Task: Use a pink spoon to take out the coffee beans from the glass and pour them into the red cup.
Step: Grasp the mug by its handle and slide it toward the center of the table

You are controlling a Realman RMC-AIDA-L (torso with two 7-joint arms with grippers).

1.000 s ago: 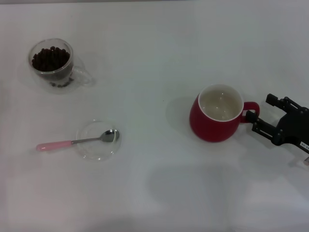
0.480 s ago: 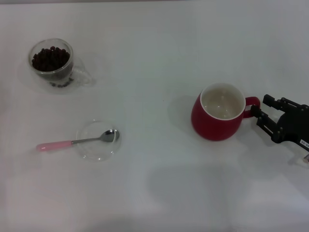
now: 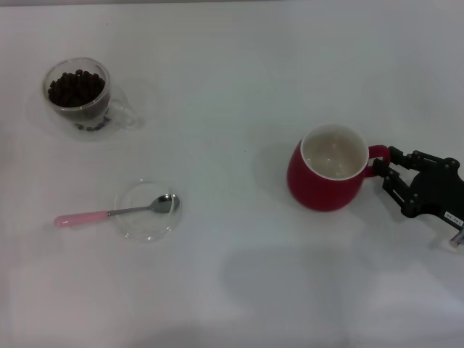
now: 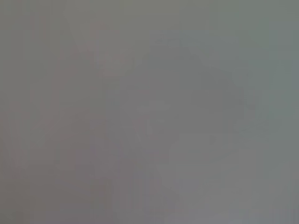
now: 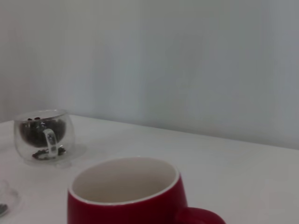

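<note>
One gripper is at work on our side: our right gripper (image 3: pixel 386 170) sits at the right edge of the white table (image 3: pixel 239 87), its black fingers (image 3: pixel 397 155) spread to either side of the small red loop handle of the red cup (image 3: pixel 325 185). The fingers reach the handle, one finger behind it and one in front, but we cannot tell whether they actually press on it, so we cannot say if the grip is closed.

The red cup stands upright just left of that gripper, its cream-white inside showing no beans in the head view. In our right wrist view the red cup (image 5: pixel 126 196) fills the near foreground, with the glass (image 5: pixel 43 135) well beyond it across the table.

Farther out, toward our left, the pink spoon (image 3: pixel 116 212) lies flat, its shiny metal bowl resting in a shallow clear glass dish (image 3: pixel 147 211) and its pale pink handle sticking out over the rim onto the table, pointing left. Beyond that, at the far left, the glass (image 3: pixel 81 98) stands upright with its clear handle turned toward the right, and the coffee beans (image 3: pixel 75 88) fill it nearly to the rim.

Our left gripper does not appear in the head view, and our left wrist view shows only a plain grey blur.
</note>
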